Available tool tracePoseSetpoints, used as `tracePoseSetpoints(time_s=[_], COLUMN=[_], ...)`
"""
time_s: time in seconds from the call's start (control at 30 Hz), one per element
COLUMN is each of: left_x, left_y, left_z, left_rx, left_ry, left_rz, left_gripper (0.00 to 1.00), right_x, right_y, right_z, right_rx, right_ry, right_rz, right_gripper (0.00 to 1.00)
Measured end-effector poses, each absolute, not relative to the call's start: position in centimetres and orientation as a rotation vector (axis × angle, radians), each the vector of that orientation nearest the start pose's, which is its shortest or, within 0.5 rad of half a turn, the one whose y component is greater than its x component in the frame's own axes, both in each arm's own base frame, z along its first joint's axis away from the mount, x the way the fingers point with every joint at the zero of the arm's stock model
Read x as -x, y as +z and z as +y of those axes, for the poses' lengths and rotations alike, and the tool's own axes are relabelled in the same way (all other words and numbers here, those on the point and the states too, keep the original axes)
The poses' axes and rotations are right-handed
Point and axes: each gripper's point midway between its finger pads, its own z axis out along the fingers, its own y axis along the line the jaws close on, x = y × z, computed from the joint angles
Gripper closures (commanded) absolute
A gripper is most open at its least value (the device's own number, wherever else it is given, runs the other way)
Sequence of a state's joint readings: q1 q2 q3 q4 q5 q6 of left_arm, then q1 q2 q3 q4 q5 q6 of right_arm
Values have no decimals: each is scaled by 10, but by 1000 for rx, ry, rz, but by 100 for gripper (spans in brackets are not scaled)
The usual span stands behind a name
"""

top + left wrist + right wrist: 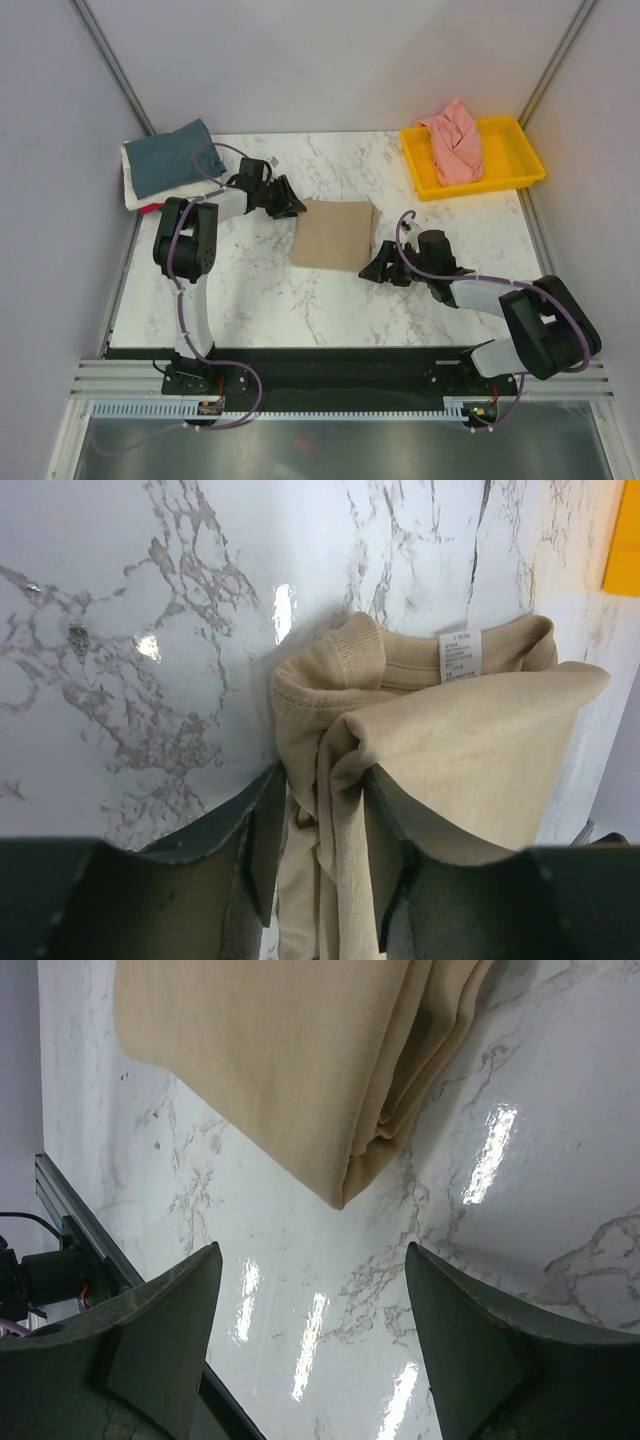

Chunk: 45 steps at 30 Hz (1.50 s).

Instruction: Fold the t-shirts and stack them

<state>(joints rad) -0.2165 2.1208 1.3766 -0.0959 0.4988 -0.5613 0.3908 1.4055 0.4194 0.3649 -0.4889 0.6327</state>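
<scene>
Setting: white marble table [250,290] enclosed by plain grey walls [320,60].

Item 1: tan t-shirt [335,235], folded to a rough rectangle, lay flat near the middle of the table, between my two grippers. In my left wrist view its collar end [470,740] was bunched and lifted, with a small white label [460,658] showing inside the neck. In my right wrist view its folded corner [270,1050] lay flat on the marble [520,1160], layered edges visible.

Item 2: my left gripper [285,198] was at the shirt's far-left corner. Its fingers [265,840] stood narrow, pinching a gathered fold of the tan cloth between them.

Item 3: my right gripper [380,268] was just off the shirt's near-right corner, apart from it. Its fingers [170,1320] were spread wide with only bare marble between them, holding nothing.

Item 4: stack at the far-left corner of the table, slate-blue t-shirt [170,158] on top, cream t-shirt [135,190] under it, red t-shirt [150,208] showing as a sliver at the bottom.

Item 5: yellow tray [520,170] at the far-right corner, with a crumpled pink t-shirt [455,145] draped over its left half
</scene>
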Motion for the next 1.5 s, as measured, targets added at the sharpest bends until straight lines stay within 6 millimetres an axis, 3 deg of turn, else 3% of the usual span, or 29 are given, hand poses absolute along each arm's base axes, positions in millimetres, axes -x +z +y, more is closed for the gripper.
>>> tracePoseSetpoints(time_s=[0.1, 0.23, 0.53, 0.67, 0.83, 0.97, 1.3, 1.5], left_x=[-465, -467, -467, -461, -472, -482, -485, -494], left_y=[28, 23, 32, 65, 133, 172, 221, 260], left_z=[-210, -218, -225, -217, -203, -178, -83, -23], left_rx=[191, 183, 158, 149, 70, 39, 94, 169], left_ry=[-964, -1029, -1099, -1066, -1010, -934, -704, -583], left_rz=[2495, 2493, 2478, 2470, 2384, 2328, 2302, 2217], left_gripper=[67, 98, 98, 98, 98, 98, 98, 98], right_x=[-255, -255, -256, -256, -256, -257, -255, -255], right_y=[49, 47, 48, 48, 48, 49, 53, 54], right_z=[219, 220, 220, 220, 220, 221, 222, 223], right_rx=[21, 23, 27, 27, 28, 36, 55, 63], right_ry=[1093, 1096, 1099, 1099, 1100, 1101, 1119, 1128], right_rz=[2329, 2334, 2327, 2327, 2325, 2317, 2302, 2300], right_gripper=[18, 18, 18, 18, 18, 18, 18, 18])
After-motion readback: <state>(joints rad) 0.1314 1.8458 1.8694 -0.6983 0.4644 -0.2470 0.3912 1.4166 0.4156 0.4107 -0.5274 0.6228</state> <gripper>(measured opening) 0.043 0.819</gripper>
